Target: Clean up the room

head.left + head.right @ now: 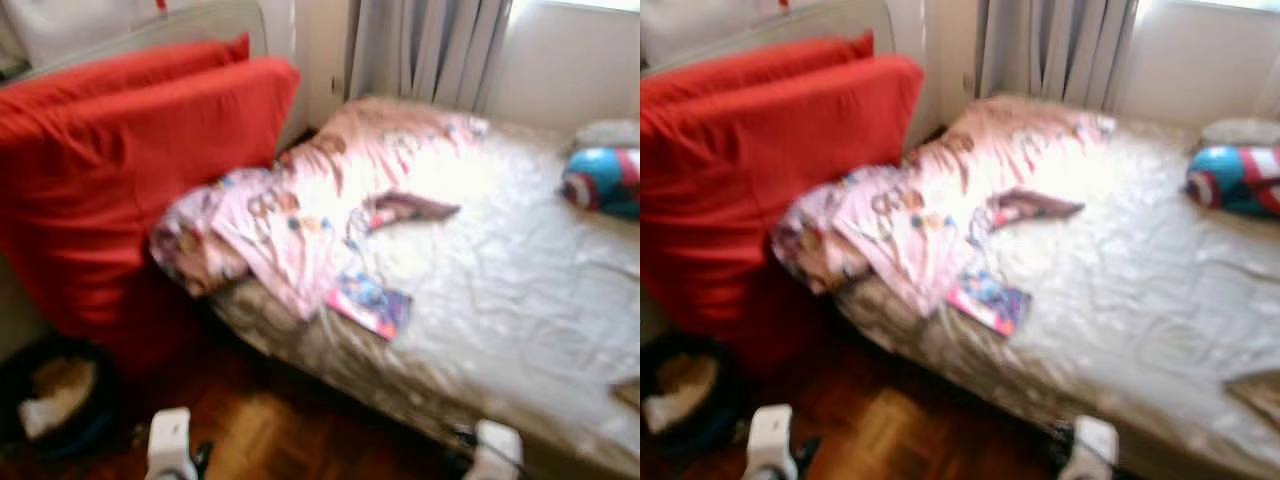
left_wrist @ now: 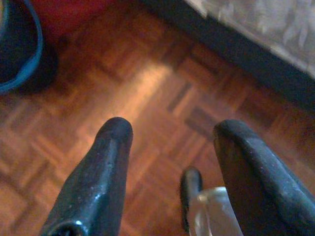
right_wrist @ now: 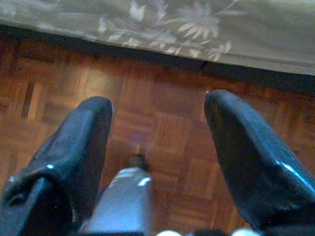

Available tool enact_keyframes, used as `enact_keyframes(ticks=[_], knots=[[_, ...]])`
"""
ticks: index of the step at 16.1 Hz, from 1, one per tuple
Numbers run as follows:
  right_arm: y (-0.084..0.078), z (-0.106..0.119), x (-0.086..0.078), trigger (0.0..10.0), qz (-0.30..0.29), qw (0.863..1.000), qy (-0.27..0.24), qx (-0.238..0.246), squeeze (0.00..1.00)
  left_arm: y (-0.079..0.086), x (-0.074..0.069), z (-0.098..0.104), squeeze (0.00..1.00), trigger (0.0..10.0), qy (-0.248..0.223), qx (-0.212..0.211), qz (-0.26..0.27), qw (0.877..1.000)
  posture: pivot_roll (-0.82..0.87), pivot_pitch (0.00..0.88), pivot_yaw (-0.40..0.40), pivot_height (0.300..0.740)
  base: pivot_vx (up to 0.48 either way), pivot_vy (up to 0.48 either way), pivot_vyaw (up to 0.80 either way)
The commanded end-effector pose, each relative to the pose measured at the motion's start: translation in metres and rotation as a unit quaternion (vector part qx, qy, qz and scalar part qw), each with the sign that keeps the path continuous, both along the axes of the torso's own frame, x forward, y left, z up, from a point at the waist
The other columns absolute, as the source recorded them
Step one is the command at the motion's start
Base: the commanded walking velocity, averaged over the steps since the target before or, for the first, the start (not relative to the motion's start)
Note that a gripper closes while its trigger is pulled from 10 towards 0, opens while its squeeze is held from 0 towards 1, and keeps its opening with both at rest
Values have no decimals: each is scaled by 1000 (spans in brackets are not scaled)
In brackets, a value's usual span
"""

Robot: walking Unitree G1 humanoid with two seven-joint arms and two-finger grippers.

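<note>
1. A bed [image 1: 520,300] with a pale, wrinkled sheet takes up the centre and right of the head views, which are blurred; its near edge runs from the centre down to the lower right.
2. A pink patterned blanket [image 1: 300,210] lies bunched along the left side of the bed, from the upper centre down to the mattress's near corner, where it hangs over the edge; a turned-over, darker pink corner of it [image 1: 410,208] lies on the sheet.
3. A colourful flat book or packet [image 1: 368,303] rests at the bed's near edge, touching the blanket's lower end.
4. A blue, red and white cushion [image 1: 603,180] sits at the far right of the bed, below a pale pillow [image 1: 608,133].
5. A large red cushioned piece [image 1: 120,170] leans at the upper left, against the bed's corner.
6. A dark round basket [image 1: 55,400] with something pale inside sits on the parquet floor [image 1: 270,430] at the lower left.
7. Grey curtains [image 1: 425,50] hang at the upper centre.
8. The left gripper [image 2: 170,135] hangs low over the parquet, fingers apart, nothing between them; the basket's blue rim shows in that view's upper left corner.
9. The right gripper [image 3: 157,110] hangs over the floor near the bed's flowered skirt [image 3: 187,24], fingers apart and empty.
</note>
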State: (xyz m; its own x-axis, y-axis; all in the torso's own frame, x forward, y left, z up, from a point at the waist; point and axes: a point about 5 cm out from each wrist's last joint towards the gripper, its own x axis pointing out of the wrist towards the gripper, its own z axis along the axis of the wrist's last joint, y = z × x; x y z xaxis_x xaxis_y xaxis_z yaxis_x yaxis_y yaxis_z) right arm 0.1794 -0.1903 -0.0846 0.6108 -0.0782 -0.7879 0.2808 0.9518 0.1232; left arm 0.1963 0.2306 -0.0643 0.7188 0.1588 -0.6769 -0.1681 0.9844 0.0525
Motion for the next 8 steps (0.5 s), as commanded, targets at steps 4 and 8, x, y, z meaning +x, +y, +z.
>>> enact_keyframes(ticks=[4, 8], knots=[[-2, 2, 4, 10000, 6, 1000, 4, -9, 0, -4, 3, 0, 0, 10000, 2, 2, -10, 1000, 54, 17, -13, 740, 0, -343, 0], [-16, 5, 6, 10000, -4, 1000, -3, -14, 0, -3, 4, 1, 0, 10000, 1, 2, -10, 1000, 52, 37, -13, 740, 0, -345, 0]])
